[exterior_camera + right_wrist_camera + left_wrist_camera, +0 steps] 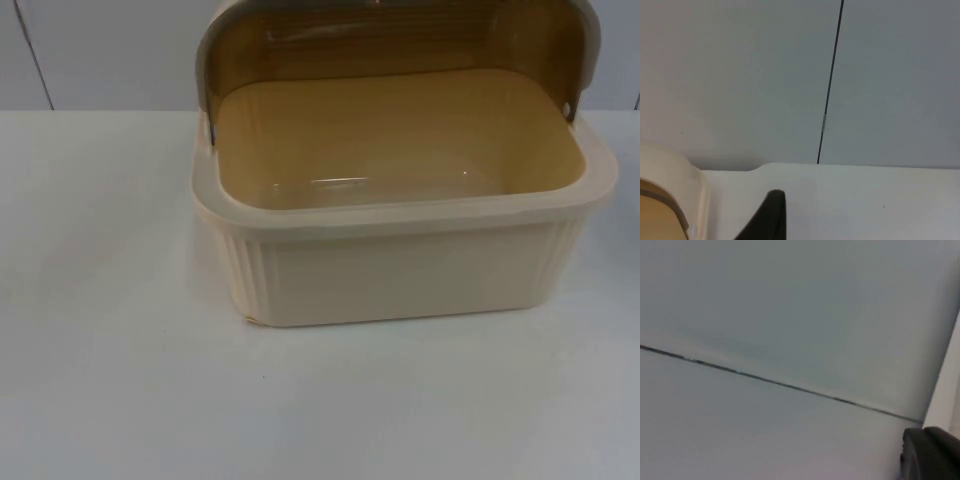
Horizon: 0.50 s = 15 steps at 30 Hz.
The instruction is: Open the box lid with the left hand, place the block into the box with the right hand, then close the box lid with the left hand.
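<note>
While lid (400,40) stands raised | box (400,270) on table (120,380) | left jaws shut, right jaws' state unreadable

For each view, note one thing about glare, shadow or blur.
Top view: bright streaks of glare on the floor inside the open box, a soft shadow at its base. Left wrist view: the wall seam is smeared. Right wrist view: the black fingertip is soft-edged, the wall evenly lit.
</note>
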Motion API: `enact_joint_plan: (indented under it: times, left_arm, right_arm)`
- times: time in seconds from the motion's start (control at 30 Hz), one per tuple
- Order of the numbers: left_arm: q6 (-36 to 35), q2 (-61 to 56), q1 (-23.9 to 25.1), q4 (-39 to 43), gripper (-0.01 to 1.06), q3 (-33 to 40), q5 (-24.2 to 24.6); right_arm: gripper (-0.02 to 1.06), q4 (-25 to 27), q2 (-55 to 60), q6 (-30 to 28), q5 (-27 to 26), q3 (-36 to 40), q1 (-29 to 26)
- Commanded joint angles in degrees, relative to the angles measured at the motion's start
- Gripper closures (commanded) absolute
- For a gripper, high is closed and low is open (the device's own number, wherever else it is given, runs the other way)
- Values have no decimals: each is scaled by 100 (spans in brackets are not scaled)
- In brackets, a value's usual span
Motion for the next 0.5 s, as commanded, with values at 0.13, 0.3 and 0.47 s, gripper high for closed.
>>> enact_joint_plan:
  times: [0.13,0.3,0.47]
  left_arm:
    - [1063,155,-12,-1218,105,-40,141]
    - [2562,442,216,-2978,105,-279,1029]
    - [2571,620,267,-3007,105,-313,858]
  right_arm:
    - [-1,-37,-32,-13,-40,-27,23]
    - [-1,-37,-32,-13,-16,-27,23]
    - [-1,-37,-32,-13,83,-27,23]
